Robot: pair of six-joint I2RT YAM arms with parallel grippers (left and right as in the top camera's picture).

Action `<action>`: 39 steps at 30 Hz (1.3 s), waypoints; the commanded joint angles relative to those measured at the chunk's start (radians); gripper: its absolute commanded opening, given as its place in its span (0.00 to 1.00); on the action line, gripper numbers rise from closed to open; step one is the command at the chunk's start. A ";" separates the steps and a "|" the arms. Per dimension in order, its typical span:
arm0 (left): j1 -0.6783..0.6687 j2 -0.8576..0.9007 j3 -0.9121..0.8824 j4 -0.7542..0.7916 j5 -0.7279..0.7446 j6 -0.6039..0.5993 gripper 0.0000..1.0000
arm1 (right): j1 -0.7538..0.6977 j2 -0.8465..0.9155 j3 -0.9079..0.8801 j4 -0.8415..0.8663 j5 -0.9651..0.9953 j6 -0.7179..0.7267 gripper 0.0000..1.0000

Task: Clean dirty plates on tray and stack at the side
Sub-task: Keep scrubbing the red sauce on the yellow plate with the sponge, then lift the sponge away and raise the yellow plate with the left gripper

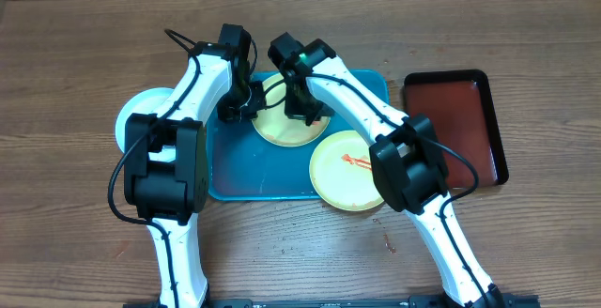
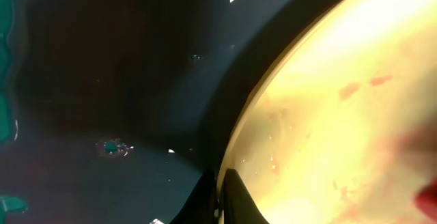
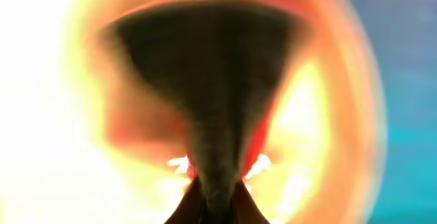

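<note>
Overhead, the left gripper (image 1: 231, 113) is seen pinched on the rim of a yellow-green plate (image 1: 280, 131) inside the turquoise tray (image 1: 235, 175) on a wooden table (image 1: 75, 54); the right gripper (image 1: 305, 115) is clamped on a dark object (image 3: 212, 108).

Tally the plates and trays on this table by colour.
Pale yellow-green plates: 2
Light-blue plate: 1
Turquoise tray: 1
Dark red-brown tray: 1
Total: 5
</note>
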 commanded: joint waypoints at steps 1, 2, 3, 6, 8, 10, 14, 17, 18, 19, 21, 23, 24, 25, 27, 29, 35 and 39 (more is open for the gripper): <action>0.003 0.054 -0.013 -0.007 -0.041 0.008 0.04 | 0.020 0.006 0.001 0.043 -0.240 -0.121 0.04; 0.003 0.054 -0.013 -0.007 -0.041 0.008 0.04 | 0.020 0.006 0.001 0.049 -0.258 -0.129 0.04; 0.003 0.054 -0.013 -0.007 -0.041 0.008 0.04 | 0.021 0.006 0.001 0.054 -0.279 -0.136 0.04; 0.003 0.054 -0.013 -0.007 -0.041 0.008 0.04 | 0.024 0.006 0.000 0.059 -0.338 -0.175 0.04; 0.003 0.054 -0.013 -0.007 -0.041 0.008 0.04 | 0.028 0.006 0.000 0.058 -0.379 -0.211 0.04; 0.003 0.054 -0.013 -0.007 -0.041 0.008 0.04 | 0.033 0.006 0.000 0.048 -0.383 -0.228 0.04; 0.003 0.054 -0.013 -0.010 -0.041 0.008 0.04 | 0.029 0.006 0.000 0.015 -0.365 -0.226 0.04; 0.003 0.054 -0.013 -0.014 -0.041 0.009 0.04 | 0.010 0.006 0.003 -0.024 -0.280 -0.188 0.04; 0.003 0.054 -0.013 -0.015 -0.041 0.009 0.04 | 0.002 0.005 0.003 -0.037 -0.249 -0.177 0.04; 0.003 0.054 -0.013 -0.015 -0.041 0.011 0.04 | -0.008 0.002 0.003 -0.052 -0.220 -0.174 0.04; 0.003 0.054 -0.013 -0.014 -0.041 0.013 0.04 | -0.027 -0.004 0.003 -0.079 -0.173 -0.174 0.04; 0.003 0.054 -0.013 -0.014 -0.041 0.015 0.04 | -0.050 -0.018 0.003 -0.107 -0.100 -0.159 0.04; 0.003 0.054 -0.013 -0.014 -0.041 0.015 0.04 | -0.059 -0.025 0.003 -0.118 -0.061 -0.140 0.04; 0.003 0.054 -0.013 -0.014 -0.041 0.015 0.04 | -0.068 -0.033 0.003 -0.127 -0.026 -0.127 0.04; 0.003 0.054 -0.013 -0.013 -0.041 0.015 0.04 | -0.080 -0.049 0.003 -0.134 0.030 -0.113 0.04; 0.003 0.054 -0.013 -0.010 -0.041 0.015 0.05 | -0.090 -0.066 0.003 -0.132 0.077 -0.094 0.04; 0.006 0.053 -0.013 -0.003 -0.050 0.023 0.04 | -0.108 -0.123 0.003 -0.104 0.079 -0.097 0.04; 0.013 0.042 -0.009 -0.003 -0.060 0.043 0.04 | -0.112 -0.188 0.003 -0.081 -0.003 -0.143 0.04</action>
